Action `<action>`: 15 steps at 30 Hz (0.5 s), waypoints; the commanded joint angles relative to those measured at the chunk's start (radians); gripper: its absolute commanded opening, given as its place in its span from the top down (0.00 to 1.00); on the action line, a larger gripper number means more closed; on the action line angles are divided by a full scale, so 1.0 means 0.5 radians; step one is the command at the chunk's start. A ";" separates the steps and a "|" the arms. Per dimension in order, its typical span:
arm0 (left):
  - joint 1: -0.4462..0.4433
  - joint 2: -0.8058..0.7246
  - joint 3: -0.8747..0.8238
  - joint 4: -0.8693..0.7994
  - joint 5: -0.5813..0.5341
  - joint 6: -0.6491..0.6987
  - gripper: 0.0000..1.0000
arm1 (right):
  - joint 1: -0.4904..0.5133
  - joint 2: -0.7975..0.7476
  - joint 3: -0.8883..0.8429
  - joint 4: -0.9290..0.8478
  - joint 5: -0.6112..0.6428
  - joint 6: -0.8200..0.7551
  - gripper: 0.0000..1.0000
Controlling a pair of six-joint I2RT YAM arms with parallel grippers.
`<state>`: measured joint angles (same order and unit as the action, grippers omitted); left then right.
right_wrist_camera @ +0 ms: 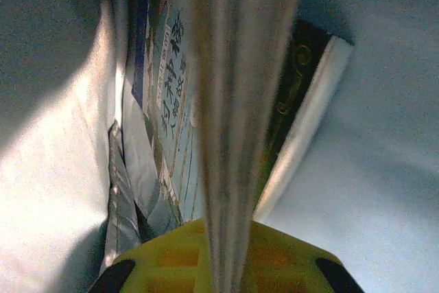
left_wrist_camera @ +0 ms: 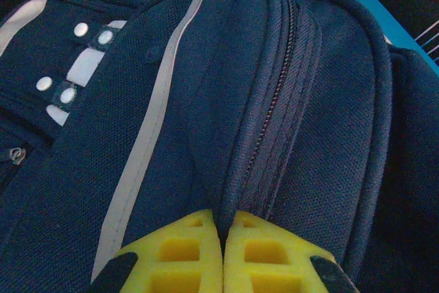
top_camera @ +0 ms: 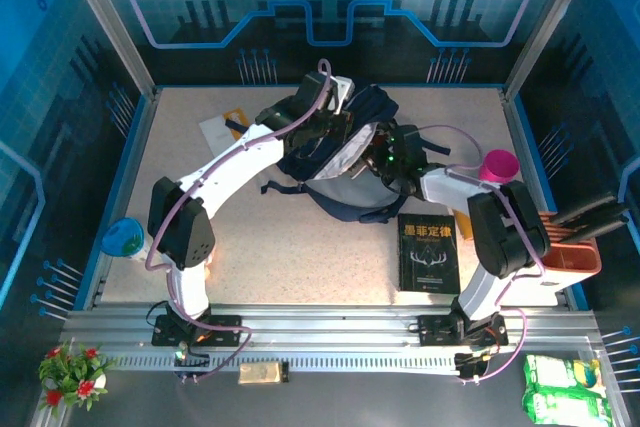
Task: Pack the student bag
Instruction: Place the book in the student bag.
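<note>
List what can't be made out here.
- Right wrist view: flat thing clamped in the right end effector is edge-on and blurred; identity unclear.
- Top view: backpack hides the right end effector's tips.
- Top view: left arm covers part of the pale flat item; book or paper unclear.
- Left wrist view: frame edges crop the backpack beyond the fold the left end effector pinches.

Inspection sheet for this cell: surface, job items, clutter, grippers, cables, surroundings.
Surface: beige table, nothing spilled.
Job's things: bag centre-far, open, books inside; black book on table.
Clutter: pink cup, orange rack, blue-white round item, booklet.
Grippers: left gripper shut on bag's zip edge; right gripper inside bag, shut on flat item, blurred.
Cables: purple cables looping off both arms.
Surroundings: blue panels; flowers, green packs at near edge.
</note>
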<state>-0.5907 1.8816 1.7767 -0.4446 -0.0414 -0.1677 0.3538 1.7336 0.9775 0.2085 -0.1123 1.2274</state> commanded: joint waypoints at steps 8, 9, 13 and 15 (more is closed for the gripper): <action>0.064 -0.175 0.021 0.266 0.148 -0.132 1.00 | 0.053 0.417 0.374 0.113 -0.089 0.092 0.85; 0.078 -0.177 0.011 0.273 0.161 -0.152 1.00 | 0.047 0.464 0.428 0.113 -0.163 0.083 0.83; 0.126 -0.175 -0.015 0.297 0.235 -0.216 1.00 | 0.050 0.502 0.485 0.036 -0.238 0.025 0.70; 0.144 -0.174 -0.036 0.313 0.248 -0.234 1.00 | 0.047 0.447 0.448 0.019 -0.244 -0.017 0.62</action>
<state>-0.5385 1.8771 1.7607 -0.4133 0.0479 -0.2386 0.3725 1.9831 1.1912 0.2211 -0.1947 1.2526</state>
